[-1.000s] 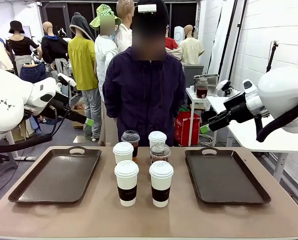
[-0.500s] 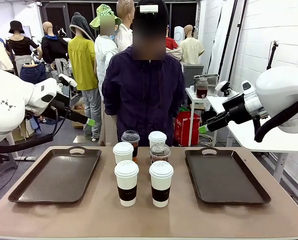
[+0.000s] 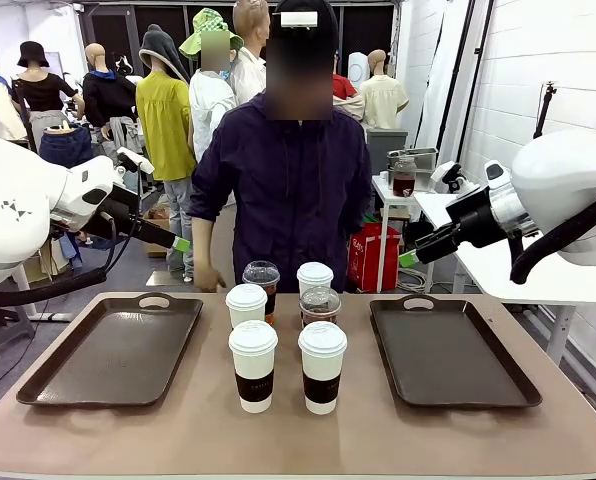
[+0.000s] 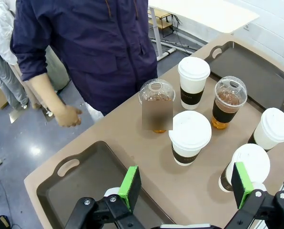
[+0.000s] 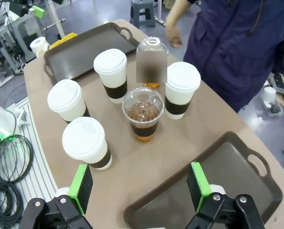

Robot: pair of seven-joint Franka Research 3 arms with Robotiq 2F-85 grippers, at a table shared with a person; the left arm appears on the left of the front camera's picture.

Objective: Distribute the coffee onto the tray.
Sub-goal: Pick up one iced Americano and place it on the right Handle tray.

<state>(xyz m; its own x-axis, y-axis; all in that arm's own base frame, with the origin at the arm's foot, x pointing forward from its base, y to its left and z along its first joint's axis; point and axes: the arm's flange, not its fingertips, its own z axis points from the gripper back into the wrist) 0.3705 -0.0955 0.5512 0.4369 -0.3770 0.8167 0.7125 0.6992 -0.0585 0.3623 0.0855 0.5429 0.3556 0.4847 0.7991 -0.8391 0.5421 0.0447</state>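
Six cups of coffee stand clustered mid-table: four white lidded cups with brown sleeves, such as the front pair (image 3: 253,365) (image 3: 322,366), and two clear dome-lidded cups (image 3: 261,275) (image 3: 320,303). An empty brown tray (image 3: 108,355) lies to their left and another tray (image 3: 448,355) to their right. My left gripper (image 3: 178,243) (image 4: 186,186) hovers open, high above the left tray's far end. On the other side, my right gripper (image 3: 408,258) (image 5: 139,187) hangs open above the right tray's far end. Neither holds anything.
A person in a dark jacket stands at the far edge behind the cups, one hand (image 3: 206,278) (image 4: 68,116) lowered near the table's far edge, left of the cups. A white table (image 3: 498,265) stands behind on the right.
The person's arm has swung out and the hand has come down toward the far edge left of the cups. Both arms and all cups have stayed put.
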